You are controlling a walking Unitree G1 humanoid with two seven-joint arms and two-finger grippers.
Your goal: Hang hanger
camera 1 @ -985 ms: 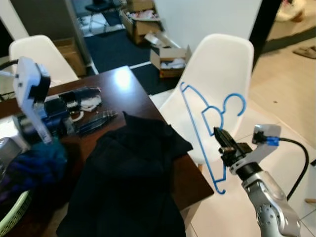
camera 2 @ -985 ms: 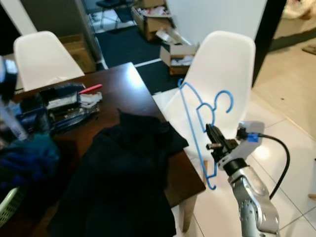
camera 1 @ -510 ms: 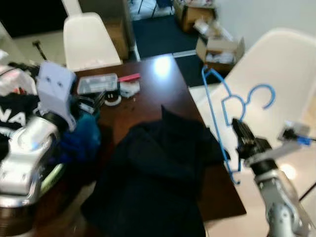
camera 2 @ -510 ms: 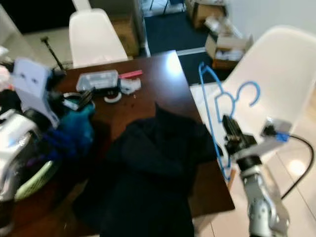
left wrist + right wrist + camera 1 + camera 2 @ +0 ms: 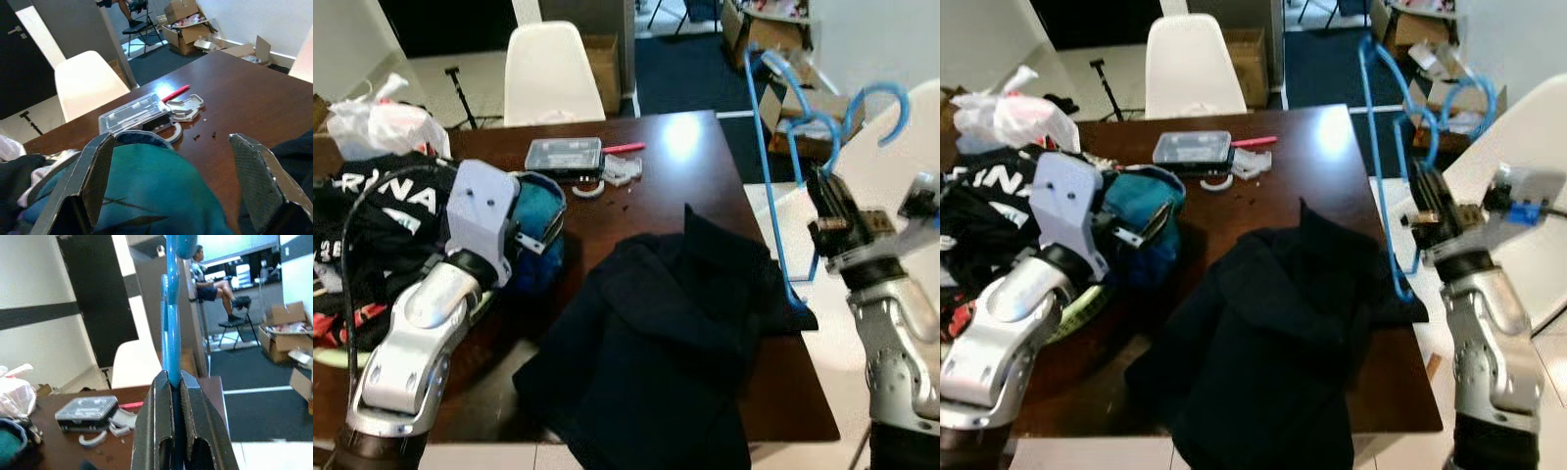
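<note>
Dark, glossy wood fills most of what I see: a brown table [image 5: 695, 166] with white moulded shell chairs at its far side [image 5: 551, 73] and off its right edge [image 5: 1518, 127]. A black garment [image 5: 666, 333] lies crumpled across the near half, soft and matte. On my left a heap of clothes [image 5: 372, 211] sits beside a teal bundle [image 5: 536, 230], and a clear plastic case [image 5: 565, 154] with a red pen [image 5: 624, 148] rests farther back.

My right gripper [image 5: 826, 199] is raised just off the table's right edge, its fingers pinched tight on the thin blue hanger [image 5: 766, 147], which stands upright with its rounded hook above. The right wrist view shows what the head cannot: the blue rod [image 5: 172, 323] squeezed between the two black pads, and a person seated on a chair [image 5: 215, 281] far back.

My left gripper [image 5: 176, 181] hovers over the teal bundle, its fingers spread wide with nothing gripped between them; from the wrist the fabric looks smooth and folded.
</note>
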